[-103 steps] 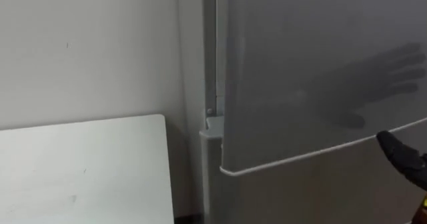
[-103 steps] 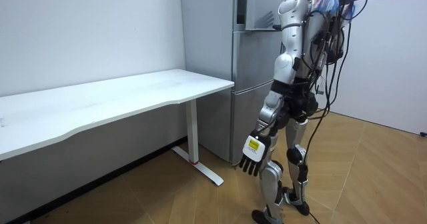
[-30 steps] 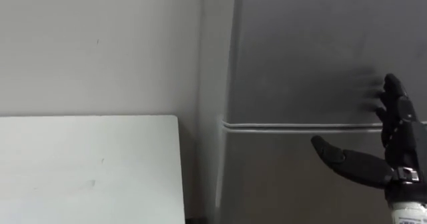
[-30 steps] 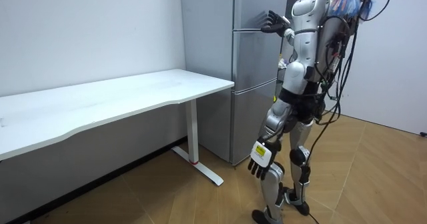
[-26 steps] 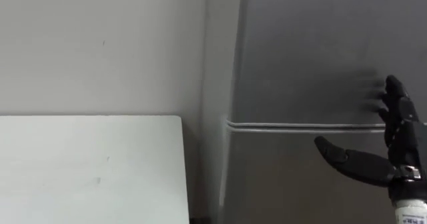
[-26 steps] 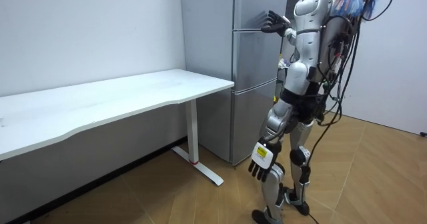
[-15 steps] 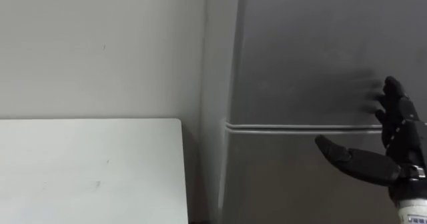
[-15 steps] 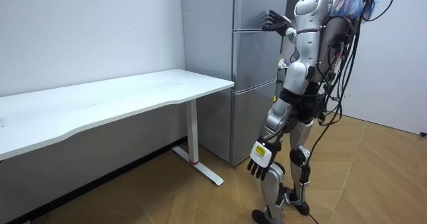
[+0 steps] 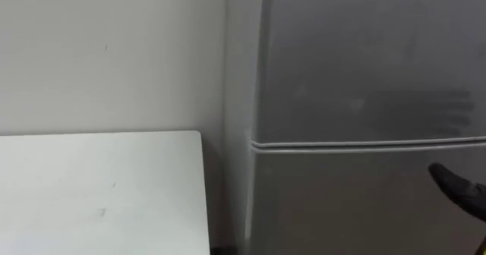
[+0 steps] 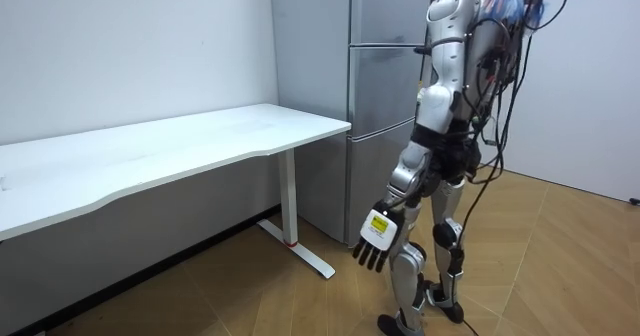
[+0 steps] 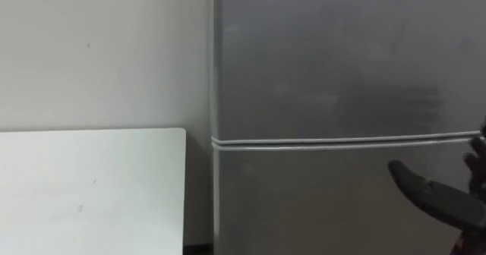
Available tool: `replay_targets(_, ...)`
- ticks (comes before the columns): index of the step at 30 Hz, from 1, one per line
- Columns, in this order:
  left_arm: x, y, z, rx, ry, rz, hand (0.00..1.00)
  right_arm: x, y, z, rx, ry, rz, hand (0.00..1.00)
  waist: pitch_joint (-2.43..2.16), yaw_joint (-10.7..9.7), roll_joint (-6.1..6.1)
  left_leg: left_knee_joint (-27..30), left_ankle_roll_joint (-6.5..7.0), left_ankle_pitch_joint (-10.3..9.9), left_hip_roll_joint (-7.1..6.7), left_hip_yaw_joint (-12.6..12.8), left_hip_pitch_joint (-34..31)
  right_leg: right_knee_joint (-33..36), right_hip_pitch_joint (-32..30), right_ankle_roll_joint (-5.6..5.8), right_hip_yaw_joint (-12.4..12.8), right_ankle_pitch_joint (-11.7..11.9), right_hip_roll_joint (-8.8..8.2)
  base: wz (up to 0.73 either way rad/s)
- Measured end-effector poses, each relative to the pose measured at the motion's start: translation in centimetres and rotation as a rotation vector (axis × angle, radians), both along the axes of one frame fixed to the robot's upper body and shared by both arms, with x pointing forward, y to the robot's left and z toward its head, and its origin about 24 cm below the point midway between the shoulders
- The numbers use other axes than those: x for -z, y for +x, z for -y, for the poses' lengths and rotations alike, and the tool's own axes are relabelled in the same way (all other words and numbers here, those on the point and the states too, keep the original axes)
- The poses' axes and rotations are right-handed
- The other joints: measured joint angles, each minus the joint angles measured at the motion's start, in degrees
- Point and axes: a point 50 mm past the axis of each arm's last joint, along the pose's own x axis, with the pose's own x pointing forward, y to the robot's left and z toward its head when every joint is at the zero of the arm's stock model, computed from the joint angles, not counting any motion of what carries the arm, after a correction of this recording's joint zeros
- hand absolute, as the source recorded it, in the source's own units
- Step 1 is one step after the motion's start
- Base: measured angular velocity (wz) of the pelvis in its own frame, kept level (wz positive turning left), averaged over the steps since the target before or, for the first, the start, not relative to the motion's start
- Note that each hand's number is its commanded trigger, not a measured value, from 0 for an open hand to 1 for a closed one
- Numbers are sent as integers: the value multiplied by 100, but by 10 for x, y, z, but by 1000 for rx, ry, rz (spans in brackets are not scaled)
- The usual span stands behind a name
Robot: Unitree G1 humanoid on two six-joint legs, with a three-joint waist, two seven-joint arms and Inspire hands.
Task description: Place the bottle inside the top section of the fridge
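The right hand (image 11: 433, 193) is hovering, apparently open, just under the shut upper door (image 9: 364, 58); the left hand (image 10: 376, 240) is hanging open. The bottle is presumably sitting inside, so the robot should be confirming the door's seal.

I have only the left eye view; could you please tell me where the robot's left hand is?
Observer: The left hand hangs beside its thigh, fingers relaxed, holding nothing.
Operator: Thank you. Is the right hand open?
Observer: Yes. The right hand has its thumb stretched out, nothing in it, before the lower fridge door.
Operator: Where does the robot stand?
Observer: Upright, close before the fridge, with the white table on the room view's left.
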Motion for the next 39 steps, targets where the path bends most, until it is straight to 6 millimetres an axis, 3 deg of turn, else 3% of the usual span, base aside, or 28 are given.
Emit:
replay_targets(4,-2,-5,-3,-34,26,-1,0,21,-25,22,138,68,-79,0,-13,-64,54,-96,0,1,-60,46,118,-5,-1,31,60,-80,-38,-4)
replay_targets(8,-3,-3,-5,-40,33,10,0,46,-37,34,225,175,-162,0,-4,-79,19,-118,3,-1,-79,111,162,-3,8,51,97,-103,-66,-7)
replay_targets(11,-3,2,-4,-36,35,33,0,72,-52,40,284,246,-249,0,-2,-84,0,-80,19,-17,-85,111,116,5,-33,55,86,-103,-78,0)
replay_targets(15,-3,1,-4,-97,24,46,0,115,-81,42,383,389,-383,0,8,-99,85,-79,21,-45,-76,130,119,1,-20,64,89,-109,-77,0)
replay_targets(22,1,5,5,-136,13,58,0,186,-133,15,471,560,-678,0,1,-112,255,-98,16,-49,-80,128,132,2,-7,72,119,-130,-70,0)
replay_targets(25,4,7,13,-157,8,73,0,207,-149,1,463,606,-784,0,4,-107,291,-144,17,-48,-93,143,217,8,4,76,165,-133,-69,-5)
replay_targets(31,6,-2,18,-199,6,44,0,224,-179,-13,384,565,-969,0,6,-101,303,-171,18,-49,-117,172,241,8,15,98,211,-152,-86,-4)
replay_targets(39,9,-2,28,-164,-29,25,0,245,-192,-41,126,505,-1223,0,20,-47,334,-169,20,-50,-121,153,303,2,45,102,212,-158,-93,0)
